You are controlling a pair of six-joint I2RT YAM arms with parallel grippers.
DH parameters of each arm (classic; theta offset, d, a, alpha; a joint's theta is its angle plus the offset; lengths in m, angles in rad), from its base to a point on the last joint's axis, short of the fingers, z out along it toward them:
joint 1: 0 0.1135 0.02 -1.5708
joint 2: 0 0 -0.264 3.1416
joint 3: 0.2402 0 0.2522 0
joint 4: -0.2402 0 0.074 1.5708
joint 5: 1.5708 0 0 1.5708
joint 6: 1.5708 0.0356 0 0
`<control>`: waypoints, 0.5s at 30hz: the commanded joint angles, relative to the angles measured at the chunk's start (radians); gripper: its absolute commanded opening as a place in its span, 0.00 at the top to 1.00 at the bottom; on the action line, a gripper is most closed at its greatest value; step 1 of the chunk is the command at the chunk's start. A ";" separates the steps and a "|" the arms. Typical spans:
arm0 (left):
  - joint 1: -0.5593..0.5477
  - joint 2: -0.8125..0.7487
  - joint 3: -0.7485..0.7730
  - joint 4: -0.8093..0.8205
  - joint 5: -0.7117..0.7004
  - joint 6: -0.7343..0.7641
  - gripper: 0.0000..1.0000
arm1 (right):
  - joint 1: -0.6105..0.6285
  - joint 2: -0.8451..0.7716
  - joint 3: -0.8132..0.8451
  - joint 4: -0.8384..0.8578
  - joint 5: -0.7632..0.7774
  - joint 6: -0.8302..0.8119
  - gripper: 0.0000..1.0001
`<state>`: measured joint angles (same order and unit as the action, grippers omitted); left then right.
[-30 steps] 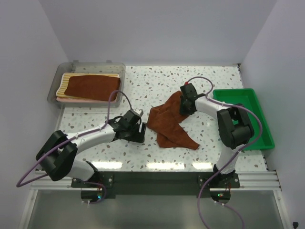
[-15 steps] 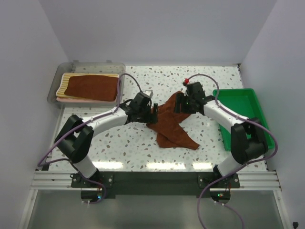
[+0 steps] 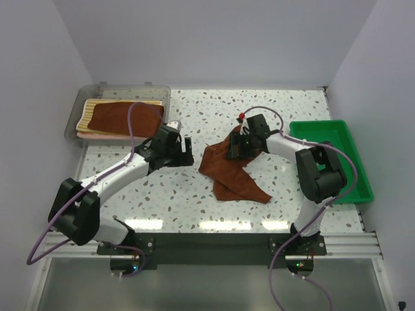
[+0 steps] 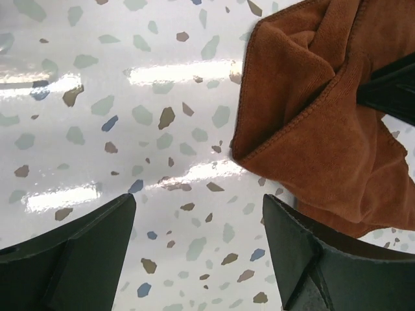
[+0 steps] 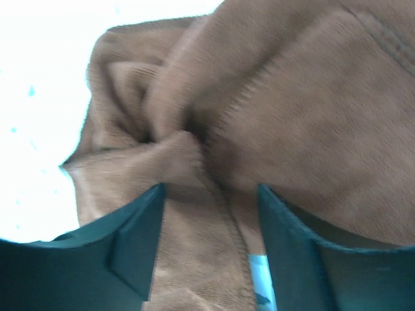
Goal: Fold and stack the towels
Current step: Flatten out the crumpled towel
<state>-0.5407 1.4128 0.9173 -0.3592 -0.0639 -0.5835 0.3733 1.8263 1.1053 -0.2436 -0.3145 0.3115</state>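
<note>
A crumpled brown towel (image 3: pixel 228 170) lies on the speckled table, right of centre. My left gripper (image 3: pixel 183 151) is open and empty just left of the towel, low over the table. In the left wrist view (image 4: pixel 200 201) its jaws stand wide apart over bare table, and the towel (image 4: pixel 318 123) lies ahead to the right. My right gripper (image 3: pixel 235 148) is open, pressed down on the towel's upper right part. In the right wrist view (image 5: pixel 211 191) bunched towel folds (image 5: pixel 194 149) lie between the spread fingers. A folded brown towel (image 3: pixel 126 118) lies on striped towels in the clear bin.
The clear bin (image 3: pixel 76 111) stands at the back left. A green tray (image 3: pixel 353 162) stands at the right edge. Both arms' cables loop above the table near the towel.
My left gripper has pulled back to the left, off the towel's edge. My right gripper has opened wider at the towel.
</note>
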 commanded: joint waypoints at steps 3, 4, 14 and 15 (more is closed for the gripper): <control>0.008 -0.092 -0.067 -0.050 -0.053 0.001 0.15 | -0.001 0.005 0.051 0.066 -0.133 -0.040 0.44; 0.010 -0.104 -0.078 -0.052 -0.057 0.001 0.15 | 0.001 0.004 0.050 0.073 -0.147 -0.043 0.48; 0.013 -0.124 -0.081 -0.061 -0.063 0.002 0.15 | 0.047 0.005 0.054 0.073 -0.196 -0.063 0.89; 0.013 -0.127 -0.081 -0.067 -0.066 0.002 0.15 | 0.071 -0.001 0.057 0.064 -0.183 -0.069 0.94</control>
<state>-0.5365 1.3216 0.8356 -0.4236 -0.1070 -0.5835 0.4019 1.8339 1.1240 -0.2012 -0.4667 0.2653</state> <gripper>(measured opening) 0.846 0.104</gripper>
